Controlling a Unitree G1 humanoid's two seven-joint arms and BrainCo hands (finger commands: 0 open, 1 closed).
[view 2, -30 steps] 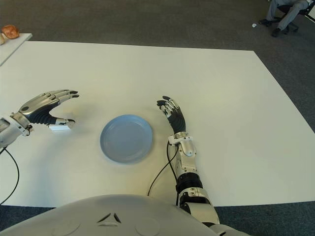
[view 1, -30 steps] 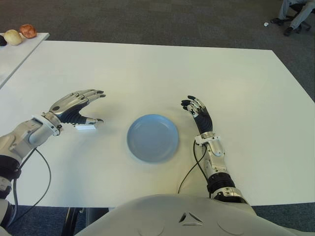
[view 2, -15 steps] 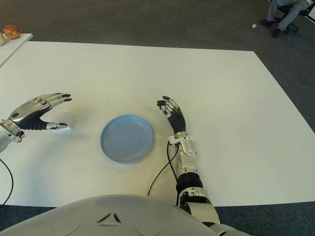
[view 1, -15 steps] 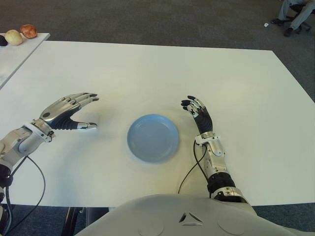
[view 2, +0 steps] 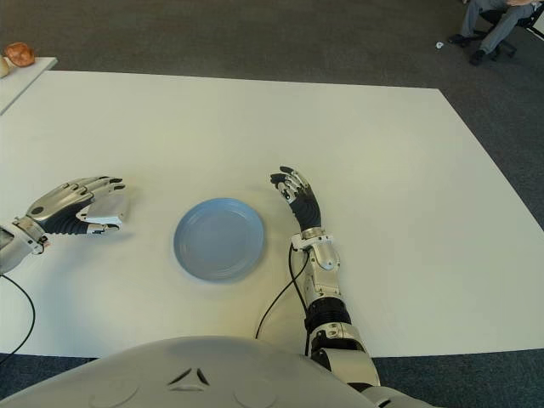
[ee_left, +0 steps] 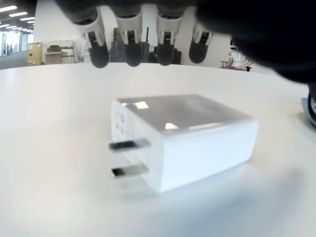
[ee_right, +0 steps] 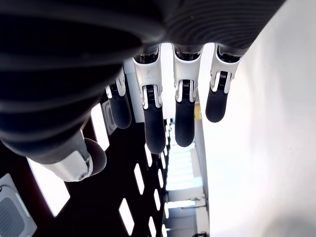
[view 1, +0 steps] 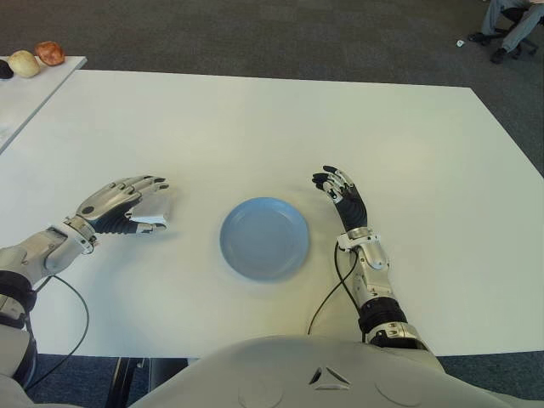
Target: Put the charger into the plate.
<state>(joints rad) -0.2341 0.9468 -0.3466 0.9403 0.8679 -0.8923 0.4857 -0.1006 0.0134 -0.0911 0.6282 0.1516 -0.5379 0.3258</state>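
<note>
The left robot hand [view 1: 119, 202] has lowered around the small white plastic charger [ee_left: 182, 138], left of the round blue plate [view 1: 264, 238], fingers open, not yet gripping. The right robot hand [view 1: 340, 189], open, idles right of the plate.

Table [view 1: 280, 119]: a broad white surface filling most of the frame, its far edge running across the upper part.
Second table [view 1: 34, 89]: a white corner at the upper left, set just beside the main one with a thin gap between.
Items on second table: a pale round thing [view 1: 23, 63] and a reddish-brown one [view 1: 49, 53] side by side (too small to identify), plus a dark object cut off by the left edge.
Floor [view 1: 255, 38]: dark grey carpet along the top.
Person [view 1: 510, 25]: upper right corner, seated legs and shoes only.
Small white object [view 1: 460, 42]: on the carpet beside the shoes.
</note>
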